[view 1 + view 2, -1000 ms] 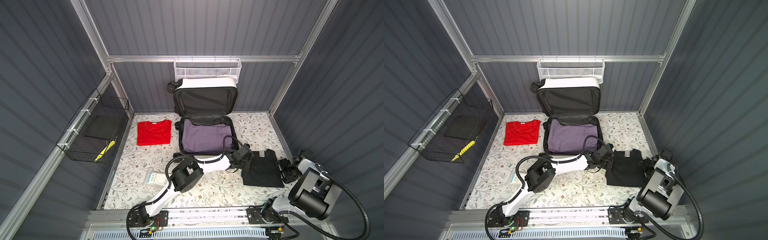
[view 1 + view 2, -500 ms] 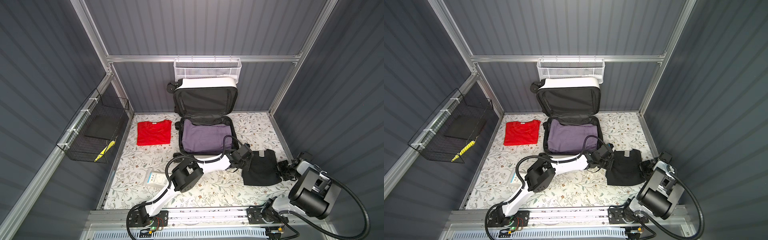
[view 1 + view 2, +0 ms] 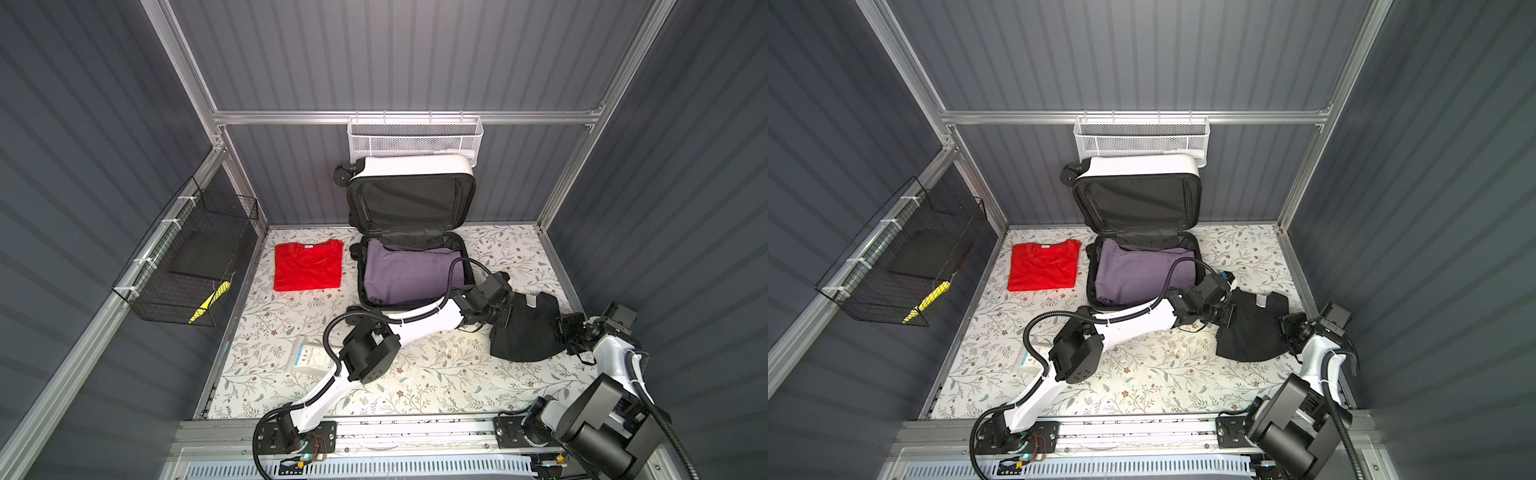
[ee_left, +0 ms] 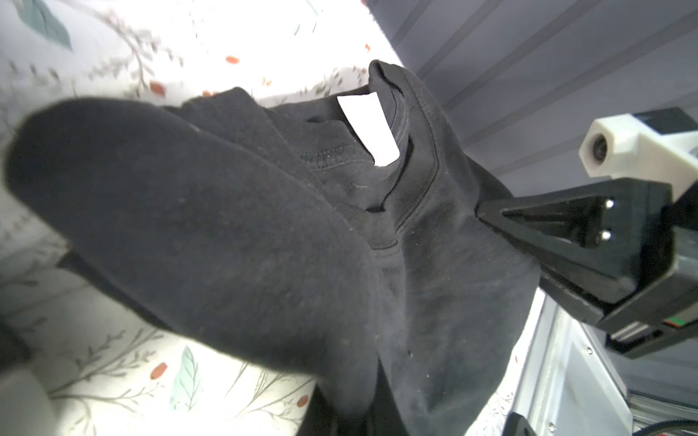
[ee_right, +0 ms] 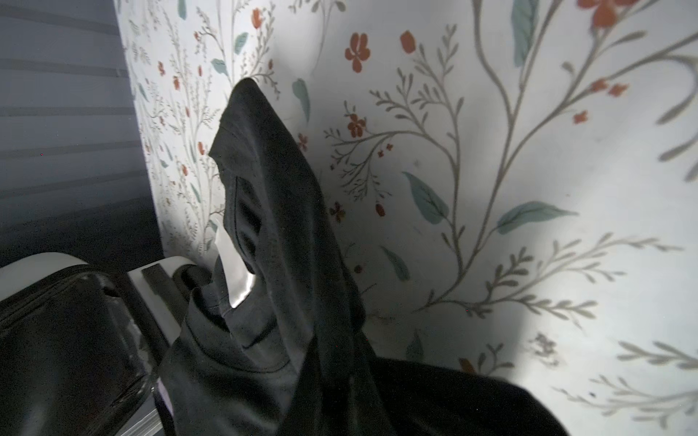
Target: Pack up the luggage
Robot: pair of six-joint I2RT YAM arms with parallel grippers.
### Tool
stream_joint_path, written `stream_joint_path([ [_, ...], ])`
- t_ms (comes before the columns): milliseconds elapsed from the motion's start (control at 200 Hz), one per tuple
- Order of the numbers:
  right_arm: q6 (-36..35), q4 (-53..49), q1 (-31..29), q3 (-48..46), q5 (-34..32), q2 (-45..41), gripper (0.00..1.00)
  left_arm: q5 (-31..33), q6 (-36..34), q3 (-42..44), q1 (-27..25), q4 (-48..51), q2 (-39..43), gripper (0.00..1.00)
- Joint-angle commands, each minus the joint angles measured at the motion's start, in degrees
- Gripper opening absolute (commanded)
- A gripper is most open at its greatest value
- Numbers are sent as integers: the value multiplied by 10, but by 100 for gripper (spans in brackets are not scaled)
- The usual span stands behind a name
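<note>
Floral-covered desk (image 3: 415,374) fills the cell floor. The luggage (image 3: 409,203) sits at 12 o'clock on it, against the back wall: a white hard-shell case lying open, lid propped upright, base flat with its long axis on the 9–3 line. A folded purple garment (image 3: 403,274) already covers most of the base. A black T-shirt (image 3: 528,332) is at 4 o'clock from the luggage base, just beside its near right corner, with the collar and white neck tag toward 12 o'clock. It is partly lifted and bunched, strung between the two arms along the 9–3 line. A red T-shirt (image 3: 307,266) lies folded flat at 9 o'clock of the base, apart from it and untouched. The left gripper (image 3: 500,318) is clenched on the black T-shirt's 9 o'clock edge; the left wrist view shows fabric heaped right over it. The right gripper (image 3: 561,328) is pinched down on the 3 o'clock edge, and the right wrist view shows cloth draping up from the desk. Key relation: the open base lies at 10–11 o'clock from the held shirt, the left arm much the nearer. I judge the carry must sweep up over the base rim toward 10 o'clock, right arm following. A small white packet (image 3: 309,359) lies at 7 o'clock, by the left arm's elbow.
</note>
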State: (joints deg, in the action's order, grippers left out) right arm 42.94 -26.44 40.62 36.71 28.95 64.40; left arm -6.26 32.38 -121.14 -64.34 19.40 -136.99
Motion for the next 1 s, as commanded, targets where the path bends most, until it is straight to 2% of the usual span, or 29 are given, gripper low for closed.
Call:
stream_joint_path([
  [0, 46, -8, 0, 14, 49, -38, 0, 1, -28, -28, 10, 23, 51, 0],
  [115, 71, -10, -11, 32, 71, -62, 0, 12, -34, -12, 32, 37, 88, 0],
  [230, 97, -16, -48, 60, 73, -79, 0, 23, -40, 8, 59, 51, 132, 0],
  [455, 160, 1, -195, 118, 13, -79, 0, 29, -56, 54, 122, 86, 212, 0],
  [685, 211, 56, -347, 180, -55, -6, 0, 23, -75, 149, 215, 91, 298, 0],
  [770, 218, 65, -398, 213, -85, 48, 0, 22, -87, 179, 247, 93, 321, 0],
  [995, 231, 99, -489, 280, -156, 154, 0, 12, -113, 238, 322, 83, 343, 0],
])
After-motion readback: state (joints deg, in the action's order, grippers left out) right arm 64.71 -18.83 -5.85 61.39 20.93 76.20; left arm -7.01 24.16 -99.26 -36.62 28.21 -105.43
